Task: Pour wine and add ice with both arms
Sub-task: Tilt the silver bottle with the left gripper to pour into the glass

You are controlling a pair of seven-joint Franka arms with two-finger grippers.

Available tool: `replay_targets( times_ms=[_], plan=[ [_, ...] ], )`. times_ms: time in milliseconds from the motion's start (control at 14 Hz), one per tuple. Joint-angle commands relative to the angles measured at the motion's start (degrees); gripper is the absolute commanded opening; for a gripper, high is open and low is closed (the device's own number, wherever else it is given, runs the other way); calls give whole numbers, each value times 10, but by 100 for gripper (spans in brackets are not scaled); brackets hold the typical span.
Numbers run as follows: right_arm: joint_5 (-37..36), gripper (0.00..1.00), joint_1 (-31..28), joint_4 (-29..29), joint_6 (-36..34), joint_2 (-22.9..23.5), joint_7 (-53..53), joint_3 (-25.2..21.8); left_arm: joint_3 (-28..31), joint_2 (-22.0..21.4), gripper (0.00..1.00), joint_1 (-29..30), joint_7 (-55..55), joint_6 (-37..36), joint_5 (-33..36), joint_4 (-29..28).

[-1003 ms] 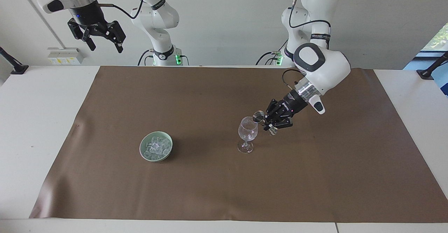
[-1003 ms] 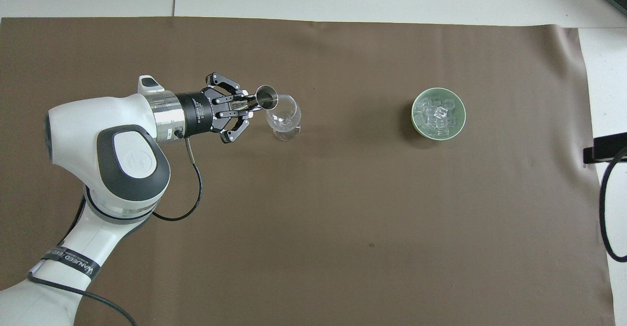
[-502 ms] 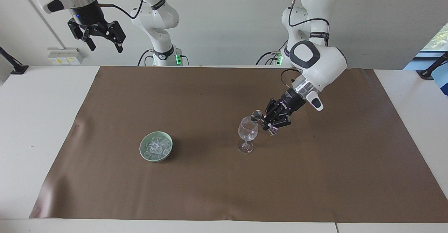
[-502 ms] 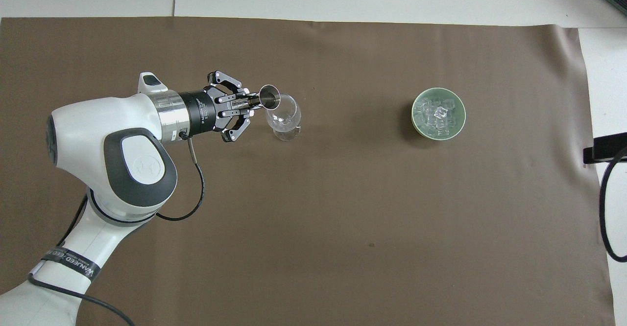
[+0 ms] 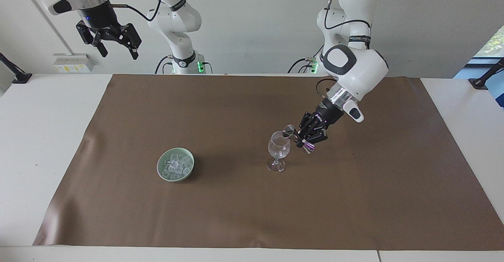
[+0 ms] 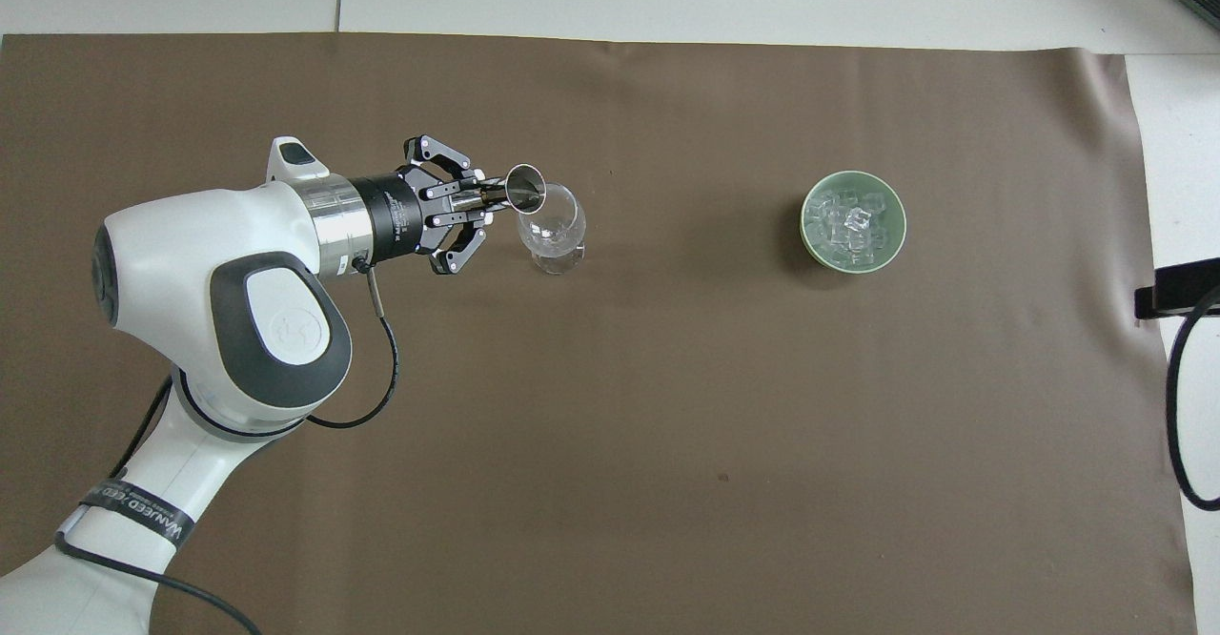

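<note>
Left gripper (image 5: 302, 139) is tipping a clamped metal jigger (image 5: 289, 130) over the wine glass (image 5: 279, 147)
Ice (image 5: 176, 165) is sitting toward the right arm's end; right gripper (image 5: 114, 43) is waiting open, raised

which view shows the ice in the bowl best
The overhead view: it looks almost straight down into the pale green bowl, so the ice shows as separate clear cubes filling it. The facing view sees the same bowl at a slant and the ice reads as one glassy heap.
</note>
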Motion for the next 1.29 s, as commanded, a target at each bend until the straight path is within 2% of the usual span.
replay_targets(
  times_ms=[0, 287, 1218],
  plan=[
    [12, 100, -1, -13, 11, -10, 3, -3, 8, -11, 0, -18, -7, 23, 27, -7],
    [12, 100, -1, -13, 11, -10, 3, -3, 8, -10, 0, -25, -4, 53, 38, -5],
    [13, 100, -1, -13, 11, -10, 3, -3, 7, -9, 0, -26, -1, 55, 128, -3]
  ],
)
